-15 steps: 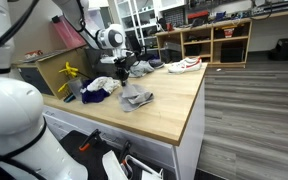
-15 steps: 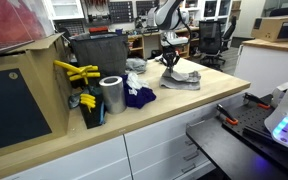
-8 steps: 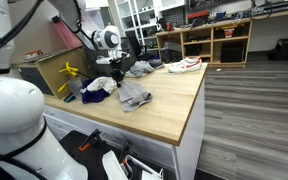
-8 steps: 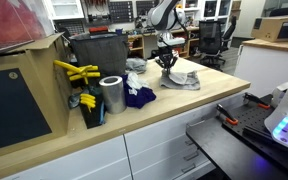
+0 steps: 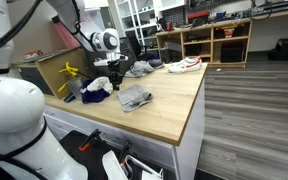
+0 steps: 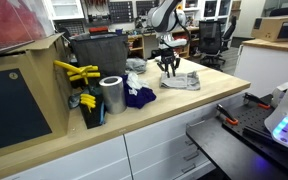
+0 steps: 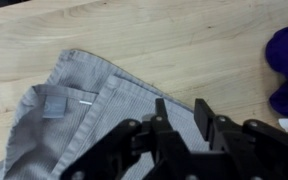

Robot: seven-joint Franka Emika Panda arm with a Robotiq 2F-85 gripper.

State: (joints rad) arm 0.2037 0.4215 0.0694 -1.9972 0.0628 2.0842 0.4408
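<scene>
A grey folded cloth point(image 5: 134, 97) point(image 6: 182, 80) lies flat on the wooden table point(image 5: 174, 105), seen in both exterior views. My gripper point(image 5: 117, 79) point(image 6: 170, 68) hangs a little above its edge, apart from it. In the wrist view the grey cloth point(image 7: 79, 115), with a small square tag, spreads under the gripper point(image 7: 182, 116). The two black fingers point(image 7: 203, 117) stand apart with nothing between them. A purple cloth point(image 7: 287, 65) point(image 6: 137, 96) lies close by.
A metal can point(image 6: 111, 95), yellow tools point(image 6: 76, 72) and a dark bin point(image 6: 96, 55) stand beside the purple cloth. A white cloth point(image 6: 136, 65) lies behind it. A shoe point(image 5: 184, 65) and another grey garment point(image 5: 140, 68) sit near the table's far end.
The gripper has let go of the grey cloth, opened its fingers and moved down slightly. The cloth's lifted part has dropped and now lies flat.
</scene>
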